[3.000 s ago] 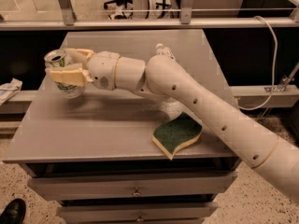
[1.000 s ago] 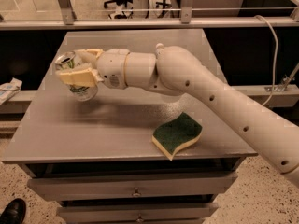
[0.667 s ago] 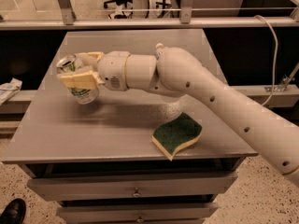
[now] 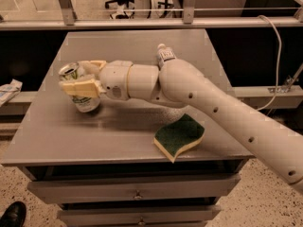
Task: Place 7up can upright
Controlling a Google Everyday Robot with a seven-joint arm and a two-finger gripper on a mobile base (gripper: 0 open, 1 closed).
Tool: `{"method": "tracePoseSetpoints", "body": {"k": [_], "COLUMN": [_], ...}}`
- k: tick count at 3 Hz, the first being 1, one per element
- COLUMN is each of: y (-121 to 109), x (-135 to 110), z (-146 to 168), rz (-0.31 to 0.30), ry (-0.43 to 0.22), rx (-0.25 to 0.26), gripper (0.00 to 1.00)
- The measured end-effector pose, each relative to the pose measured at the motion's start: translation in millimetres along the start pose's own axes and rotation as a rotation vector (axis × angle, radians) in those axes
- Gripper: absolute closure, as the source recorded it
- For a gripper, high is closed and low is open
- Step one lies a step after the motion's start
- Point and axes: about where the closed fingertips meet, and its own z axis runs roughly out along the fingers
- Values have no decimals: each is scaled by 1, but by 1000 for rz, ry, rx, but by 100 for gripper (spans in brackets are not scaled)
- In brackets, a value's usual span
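**A:** 7up can (image 4: 86,103), then: where is it, and what does setting it down well call for?

**B:** Take it from the near side. A green sponge (image 4: 180,135) lies by the near edge of the table (image 4: 47,141), well to the right of the can and out of the way. Further in, on the left side of the table, the gripper (image 4: 75,76) pinches the can across its upper body, one pale finger on the near side and one on the far side. The can leans a little, with its top tipped toward the left. Its base looks to be at the table top or just above it (I cannot tell which).

**A:** So the tilt is what matters?

**B:** I would say so. The wrist should bring the can plumb so that the whole base rim sits flat before the fingers part. Then they should open gently and back away straight, brushing neither side. A narrow, light can is likely to topple at a nudge.

**A:** Anything behind it?

**B:** A clear bottle (image 4: 164,56) stands beyond the arm, toward the far right and well apart from the can.
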Motion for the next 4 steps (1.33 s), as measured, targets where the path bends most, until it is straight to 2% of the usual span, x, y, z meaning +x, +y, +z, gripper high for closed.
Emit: {"method": "tracePoseSetpoints", "body": {"k": [2, 3, 4], "y": [8, 12, 9], "x": [14, 17, 19], "z": [-7, -23, -41], "rz": [30, 29, 17], "ry": [-15, 8, 31], "rx": [41, 65, 85], "gripper": [30, 1, 0]}}
